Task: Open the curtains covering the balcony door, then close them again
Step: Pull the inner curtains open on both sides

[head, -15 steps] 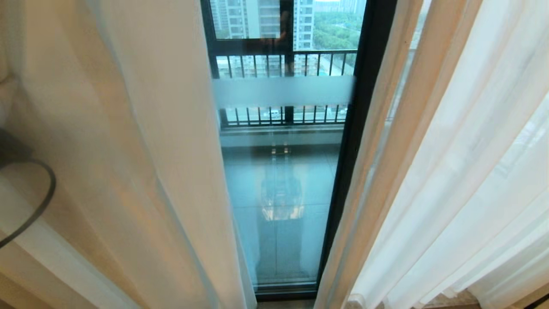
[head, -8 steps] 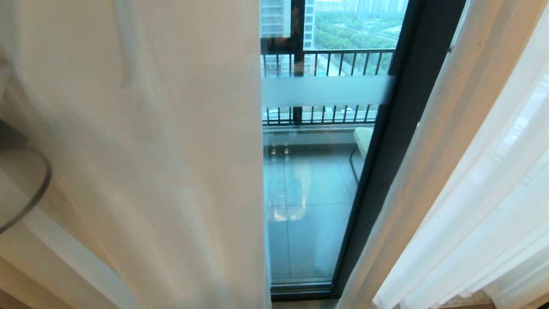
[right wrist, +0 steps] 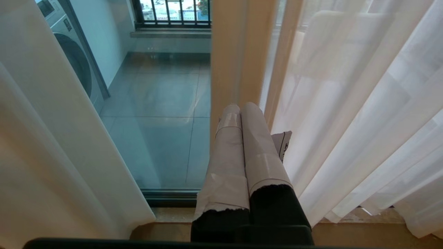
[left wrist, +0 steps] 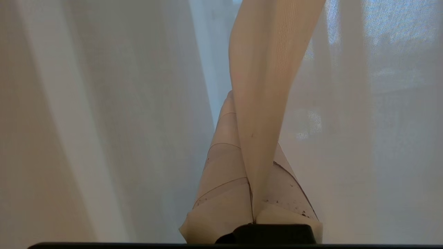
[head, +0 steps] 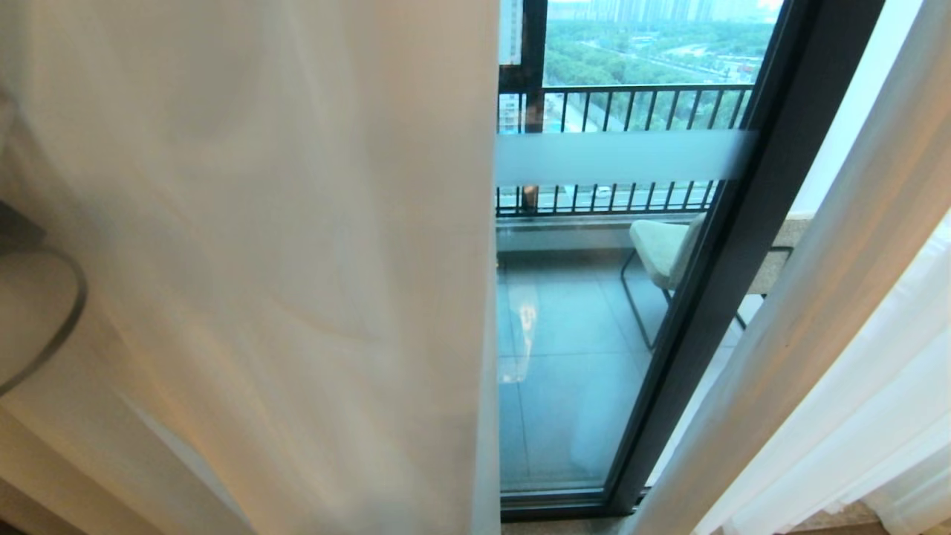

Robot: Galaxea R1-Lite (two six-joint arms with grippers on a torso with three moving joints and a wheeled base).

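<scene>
Sheer white curtains hang on both sides of the balcony door (head: 572, 357), a glass panel with a frosted band in a dark frame (head: 713, 297). The left curtain (head: 297, 260) covers the left half of the head view, and the right curtain (head: 854, 357) hangs at the right. A strip of bare glass shows between them. In the left wrist view my left gripper (left wrist: 242, 114) is shut on a narrow fold of the curtain (left wrist: 266, 69), with sheer fabric all around it. My right gripper (right wrist: 241, 105) is shut and holds nothing; it points down beside the right curtain (right wrist: 346, 103).
A chair (head: 661, 249) and a black railing (head: 631, 104) stand on the balcony behind the glass. A washing machine (right wrist: 69, 52) is out there too. A tan drape (right wrist: 228, 52) hangs just beyond my right gripper. A dark cable (head: 44, 319) shows through the left curtain.
The whole head view has shifted to the right, so the camera has moved. The balcony chair has come into view. The gap of bare glass looks slightly wider.
</scene>
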